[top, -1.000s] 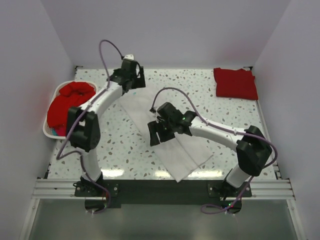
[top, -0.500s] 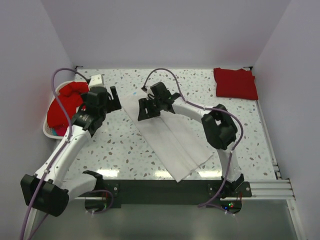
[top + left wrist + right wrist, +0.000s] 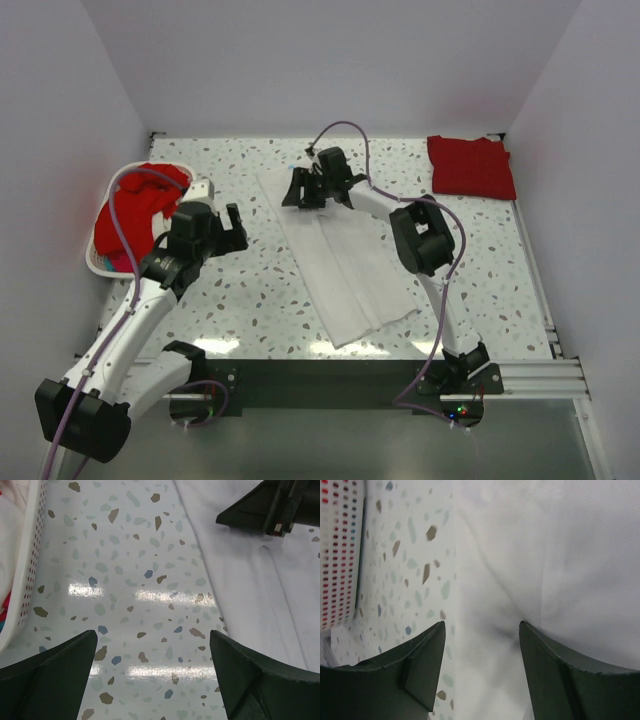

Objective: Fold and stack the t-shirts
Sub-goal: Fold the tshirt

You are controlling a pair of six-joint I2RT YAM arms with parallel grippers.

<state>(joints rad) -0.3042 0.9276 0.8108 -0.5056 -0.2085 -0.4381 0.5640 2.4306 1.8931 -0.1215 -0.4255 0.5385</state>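
Top view: shows white t-shirt spread on table as a long narrow strip, sides apparently folded in, slanting from far centre toward the near edge. Finds right tool at the strip's far end, jaws spread, nothing pinched as far as can be told. Places left tool off the cloth, over bare table between strip and basket, jaws spread wide and empty. Notes one red t-shirt folded at the far right corner and more red t-shirts heaped in the basket. Reads as the crosswise fold of the white one, not yet begun.

Left wrist: looks down past left tool, wide apart with only speckled table between. Catches white t-shirt along the right, basket wall at left, right tool above the cloth at top right.

Right wrist: sets right tool spread over white t-shirt near its long edge, with a shallow crease below the gap, ungripped. Leaves table and basket beyond.

Next move probably calls for closing on the far hem and carrying it toward the near end, ideally with the left tool on the other corner. Offers open table on both sides of the strip, though the near end lies close to the table's edge and the basket crowds the left arm.
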